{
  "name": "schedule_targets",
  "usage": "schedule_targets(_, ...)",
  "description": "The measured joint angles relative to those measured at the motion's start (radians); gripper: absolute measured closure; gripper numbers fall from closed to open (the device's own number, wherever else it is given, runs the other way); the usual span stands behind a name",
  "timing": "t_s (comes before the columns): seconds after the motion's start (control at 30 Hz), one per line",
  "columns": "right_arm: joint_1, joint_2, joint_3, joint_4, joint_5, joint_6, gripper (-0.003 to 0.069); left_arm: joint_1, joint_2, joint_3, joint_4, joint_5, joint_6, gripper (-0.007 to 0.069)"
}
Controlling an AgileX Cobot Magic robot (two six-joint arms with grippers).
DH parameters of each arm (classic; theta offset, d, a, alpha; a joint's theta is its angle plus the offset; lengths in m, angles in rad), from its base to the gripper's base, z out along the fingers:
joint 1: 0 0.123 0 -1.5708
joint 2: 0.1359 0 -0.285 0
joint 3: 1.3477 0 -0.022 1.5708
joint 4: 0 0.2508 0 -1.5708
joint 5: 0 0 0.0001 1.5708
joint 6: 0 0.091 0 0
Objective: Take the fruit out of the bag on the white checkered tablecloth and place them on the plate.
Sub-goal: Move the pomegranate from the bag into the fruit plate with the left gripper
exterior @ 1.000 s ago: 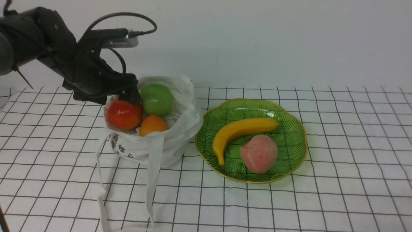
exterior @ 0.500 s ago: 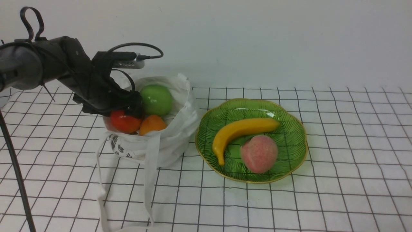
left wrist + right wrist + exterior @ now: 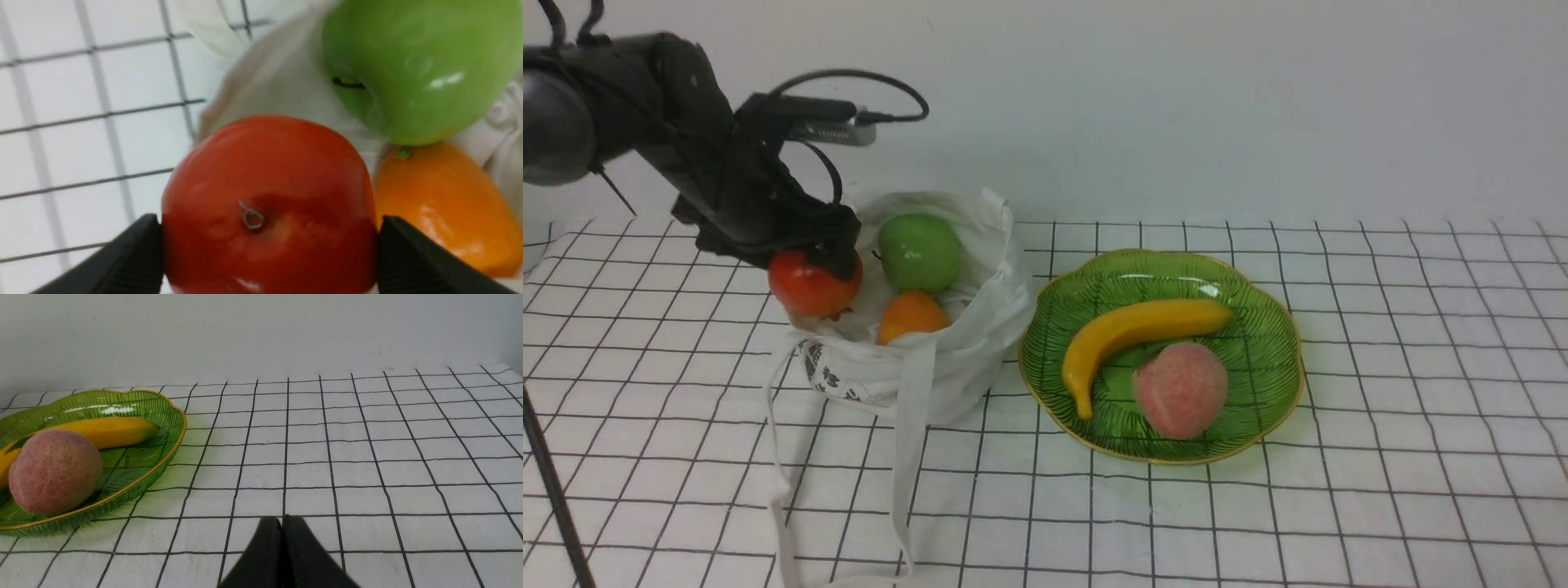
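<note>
My left gripper (image 3: 827, 260) is shut on the red-orange fruit (image 3: 814, 286) and holds it at the left rim of the white bag (image 3: 947, 359), slightly raised. In the left wrist view the red fruit (image 3: 267, 204) sits between both black fingers (image 3: 404, 253). The green apple (image 3: 920, 252) and the smaller orange fruit (image 3: 912, 317) lie inside the bag. The green glass plate (image 3: 1258, 335) lies right of the bag on the checkered tablecloth (image 3: 1380, 506). My right gripper (image 3: 282, 522) is shut and empty, low over the cloth right of the plate (image 3: 163, 457).
A yellow banana (image 3: 1135, 331) and a fuzzy pink peach (image 3: 1180, 389) lie on the plate. The bag's long straps (image 3: 903, 490) trail toward the front edge. A thin dark cable of my left arm hangs at the front left. A pale wall (image 3: 1176, 98) closes the back.
My left gripper dipped into the bag, closed on the red-orange fruit, and has now lifted it up and to the bag's left rim. The right arm has not moved.
</note>
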Motion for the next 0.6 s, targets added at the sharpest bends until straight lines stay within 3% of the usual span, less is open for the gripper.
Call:
schedule_targets(0.07, 0.000, 0.000, 0.000, 0.000, 0.000, 0.000, 0.0673, 0.000, -0.030, -0.035, 0.002, 0.042, -0.037, 0.0024)
schedule_targets(0.23, 0.000, 0.000, 0.000, 0.000, 0.000, 0.000, 0.0673, -0.045, -0.083, -0.079, -0.157, 0.146, -0.176, 0.0024)
schedule_targets(0.4, 0.000, 0.000, 0.000, 0.000, 0.000, 0.000, 0.0673, -0.232, -0.040, -0.068, -0.266, 0.128, -0.162, 0.0024)
schedule_targets(0.6, 0.000, 0.000, 0.000, 0.000, 0.000, 0.000, 0.0673, -0.453, 0.068, -0.067, -0.184, 0.021, -0.190, 0.0024)
